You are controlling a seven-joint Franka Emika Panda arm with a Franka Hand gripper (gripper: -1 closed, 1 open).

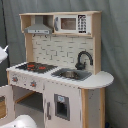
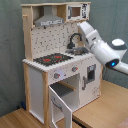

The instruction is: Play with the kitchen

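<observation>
The kitchen [image 2: 60,65] just behind the arm's pincer [image 2: 81,26] near its microwave shelf, pincer state unclear.

Grey curtain backdrop [image 1: 114,45] behind — wooden table surface [image 2: 102,107] below, light even.

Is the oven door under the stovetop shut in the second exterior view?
No, the oven door on the kitchen hangs swung open below the stovetop, showing the empty cavity behind it.
</observation>
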